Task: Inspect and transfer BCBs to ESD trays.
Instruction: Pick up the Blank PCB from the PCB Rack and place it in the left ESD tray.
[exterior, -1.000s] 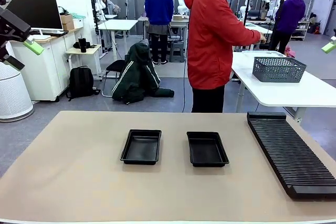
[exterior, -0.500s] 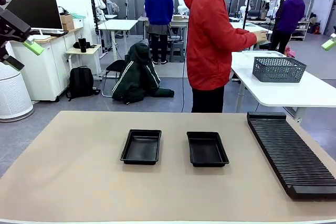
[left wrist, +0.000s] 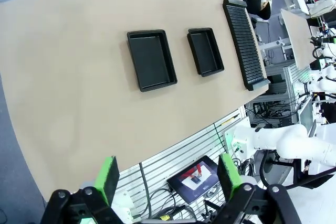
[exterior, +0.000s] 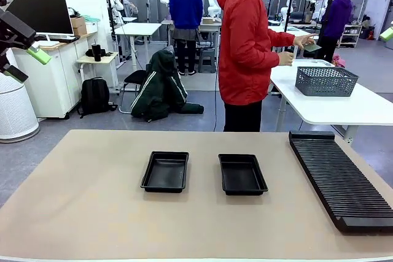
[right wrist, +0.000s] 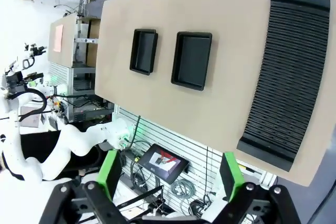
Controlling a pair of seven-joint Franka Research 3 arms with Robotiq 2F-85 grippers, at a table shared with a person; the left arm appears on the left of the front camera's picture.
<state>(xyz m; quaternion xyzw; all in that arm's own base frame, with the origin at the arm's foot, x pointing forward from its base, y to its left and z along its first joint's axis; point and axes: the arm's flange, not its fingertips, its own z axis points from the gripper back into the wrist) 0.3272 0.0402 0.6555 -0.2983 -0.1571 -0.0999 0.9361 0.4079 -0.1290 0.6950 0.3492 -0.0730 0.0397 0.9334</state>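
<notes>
**A:** Where are the ESD trays set, and why there?

**B:** They are laid side by side, a little apart, about midway between the near and far edges of the tabletop (exterior: 92,207). The left tray (exterior: 165,172) and the right tray (exterior: 242,175) are both seen empty. The placement is judged to put one tray within reach of each arm.

**A:** And the BCBs?

**B:** None is seen on the tabletop. A small flat dark-green piece (exterior: 312,47) is held up in the person's hand (exterior: 301,41) beyond the far edge, above the grey mesh basket (exterior: 325,81) on a neighbouring table (exterior: 368,107). It may be a BCB, though it is too small to be sure. It is probably raised that way so it can be looked over before being brought across.

**A:** How are the tools held?

**B:** The left tool (left wrist: 168,177) is held high off the left side of the tabletop, with its fingers spread wide and nothing between them. The right tool (right wrist: 169,174) is held likewise off the right side, fingers apart and empty. Both are judged to be parked clear so that the trays are left unobstructed.

**A:** Anything else carried?

**B:** A long black slotted rack (exterior: 341,179) is laid along the right edge, from near the far corner toward the near one. No boards are made out in it.
</notes>
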